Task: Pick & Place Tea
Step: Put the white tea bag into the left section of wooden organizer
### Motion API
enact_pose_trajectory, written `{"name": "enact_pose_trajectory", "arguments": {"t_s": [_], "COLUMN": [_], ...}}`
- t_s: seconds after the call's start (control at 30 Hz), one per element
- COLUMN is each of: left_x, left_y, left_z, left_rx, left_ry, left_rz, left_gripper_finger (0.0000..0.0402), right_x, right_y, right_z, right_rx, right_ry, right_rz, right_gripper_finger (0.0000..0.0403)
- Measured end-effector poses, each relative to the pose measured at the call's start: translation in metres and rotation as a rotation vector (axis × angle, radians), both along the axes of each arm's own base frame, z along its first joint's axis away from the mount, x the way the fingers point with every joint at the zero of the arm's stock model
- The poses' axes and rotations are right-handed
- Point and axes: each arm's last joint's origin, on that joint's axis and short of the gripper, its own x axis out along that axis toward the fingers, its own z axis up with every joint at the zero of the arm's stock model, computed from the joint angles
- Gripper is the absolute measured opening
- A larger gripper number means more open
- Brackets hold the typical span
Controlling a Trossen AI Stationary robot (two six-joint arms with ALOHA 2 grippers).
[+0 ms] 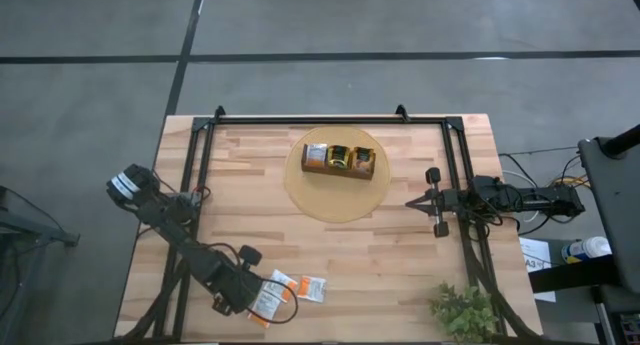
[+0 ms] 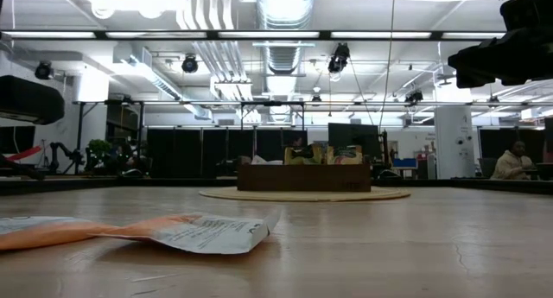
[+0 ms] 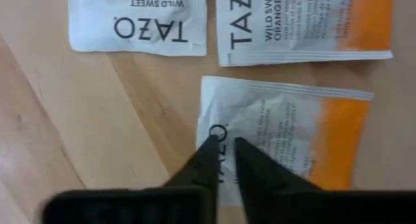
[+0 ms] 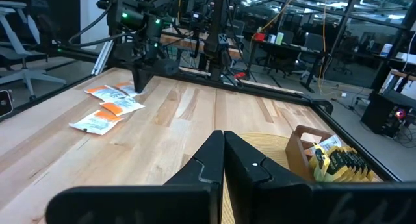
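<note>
Near table edge: four white-and-orange tea packets lying flat, close together. The left gripper stands over the nearest packet, its fingers drawn close with only a narrow gap, tips at the packet's white end; whether they pinch it cannot be told.

Mid-table, right side: right gripper hangs above the wood, fingers pressed together, holding nothing.

Far centre: round mat bearing the wooden tray; packets stand upright in its compartments, white-orange and yellow-dark.
</note>
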Motion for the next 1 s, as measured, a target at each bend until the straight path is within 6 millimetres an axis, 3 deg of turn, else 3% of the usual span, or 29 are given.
{"name": "enact_pose_trajectory", "arguments": {"t_s": [0.17, 0.43, 1.0], "left_x": [0.000, 0.000, 0.006], "left_y": [0.000, 0.001, -0.007], "left_z": [-0.001, 0.000, 0.030], "left_rx": [0.004, -0.001, -0.024], "left_ry": [-0.006, -0.003, 0.052], "left_rz": [-0.012, 0.010, 0.128], "left_gripper_finger": [0.0002, 0.0000, 0.0009], "right_x": [0.000, 0.000, 0.000], "right_y": [0.000, 0.000, 0.000], "right_z": [0.000, 0.000, 0.000], "right_rx": [0.000, 0.000, 0.000], "right_ry": [0.000, 0.000, 0.000], "right_rz": [0.000, 0.000, 0.000], "right_gripper_finger": [0.0009, 0.0009, 0.0009]}}
